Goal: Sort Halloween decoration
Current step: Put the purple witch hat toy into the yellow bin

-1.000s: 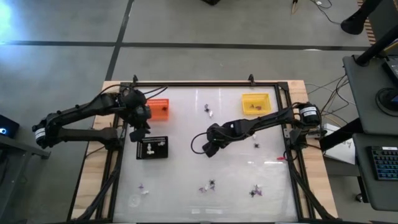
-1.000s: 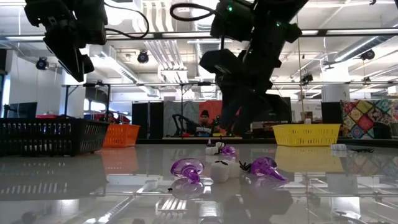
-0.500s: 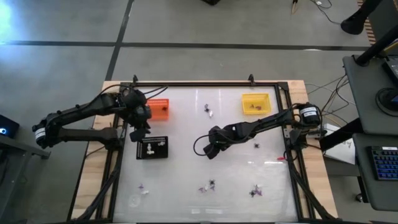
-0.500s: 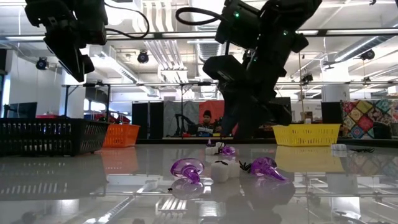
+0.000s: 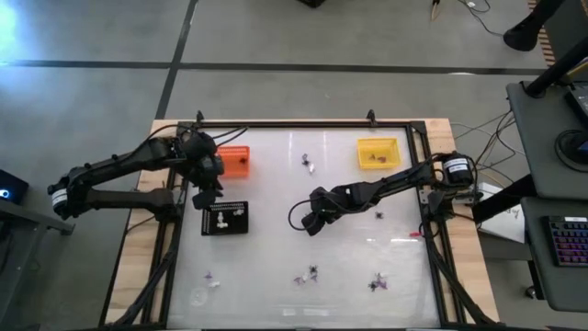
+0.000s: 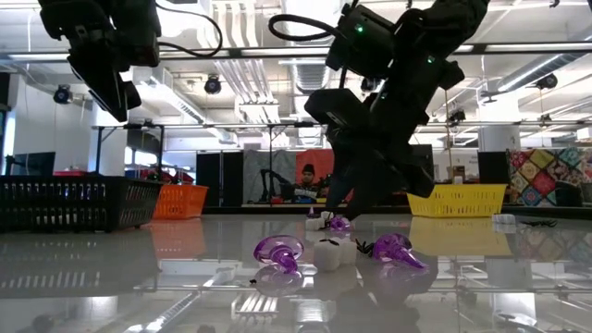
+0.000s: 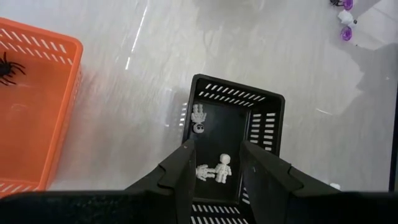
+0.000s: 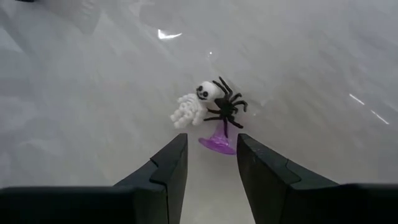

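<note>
Two grippers are at work over the white table (image 5: 276,184), and neither holds anything. The right gripper (image 5: 310,223) hangs near the table's middle with its two fingers (image 8: 165,171) spread apart and bare. Just ahead of those fingertips, in the right wrist view, lies a small cluster of Halloween decoration: a white skeleton (image 8: 194,106), a black spider (image 8: 225,107) lying against it, and a purple trinket (image 8: 219,139) touching both from the gripper's side. The cluster rests on the table surface, apart from the fingers.

The left gripper (image 5: 199,197) hovers directly above the black tray (image 5: 225,219), its fingers (image 7: 180,177) also spread with nothing between them. Below and between them, inside the tray, lie white skeleton figures (image 7: 214,170), with another skeleton (image 7: 199,118) farther ahead in the same tray. Off to one side of this gripper sits the orange tray (image 7: 37,106), which holds a black spider trinket (image 7: 7,67).

Well beyond the right gripper, at the far edge of the table, stands the yellow tray (image 5: 378,153) with a few dark pieces inside. More trinkets lie scattered along the near edge of the table (image 5: 310,274), purple and white ones showing close in the low view (image 6: 277,252).
</note>
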